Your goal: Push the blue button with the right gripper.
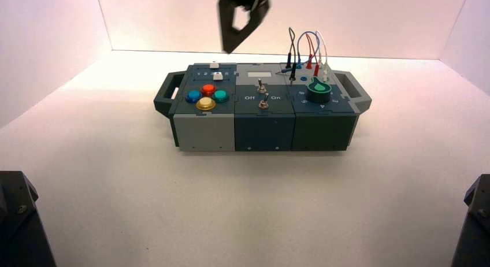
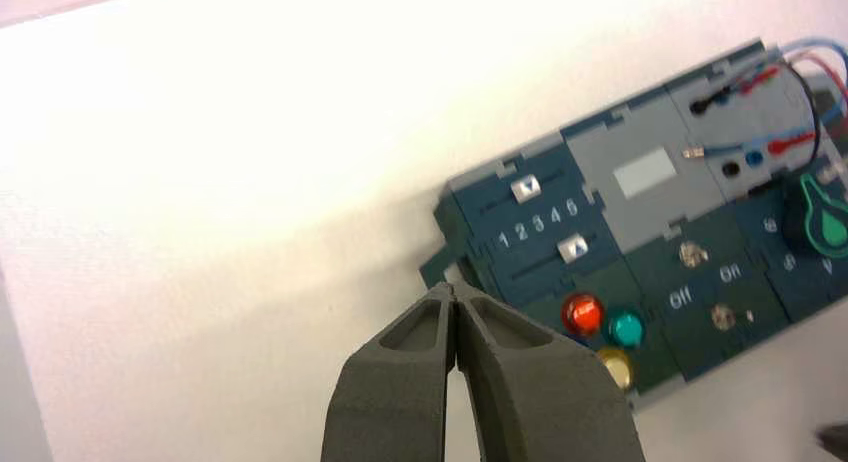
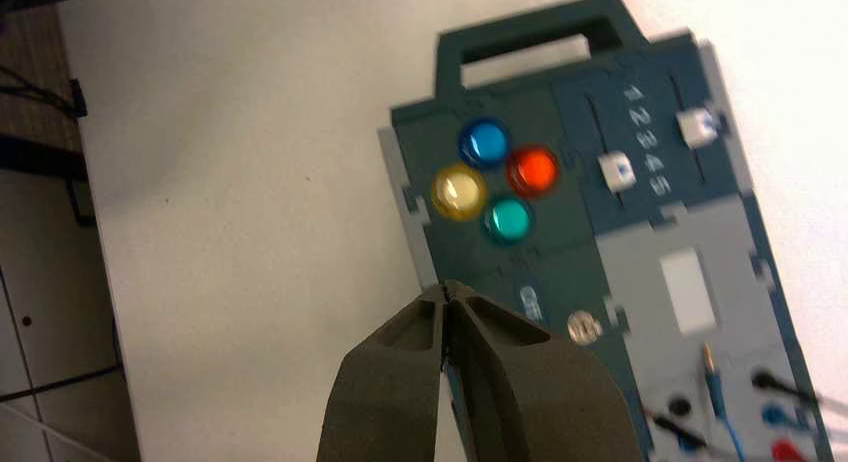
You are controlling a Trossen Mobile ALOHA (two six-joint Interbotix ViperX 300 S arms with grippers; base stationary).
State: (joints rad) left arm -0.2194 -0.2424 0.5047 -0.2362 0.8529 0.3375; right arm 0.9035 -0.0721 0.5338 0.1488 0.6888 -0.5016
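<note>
The blue button [image 1: 193, 96] is the left one of a diamond of four dome buttons on the left block of the box [image 1: 263, 128]. It shows plainly in the right wrist view [image 3: 484, 142], beside the red, yellow and teal-green buttons. My right gripper [image 3: 443, 292] is shut and empty, held well above the box, its tips over the box's front edge near the "Off" lettering, apart from the blue button. My left gripper [image 2: 453, 290] is shut and empty, high over the box's left handle; its fingers hide the blue button in that view. One shut gripper [image 1: 229, 47] hangs at the top of the high view.
Two white sliders [image 3: 615, 170] sit behind the buttons. Two toggle switches [image 1: 262, 93] are on the middle block. A green knob [image 1: 318, 91] and looped wires [image 1: 306, 47] are on the right block. Black arm bases [image 1: 20, 221] stand at the near corners.
</note>
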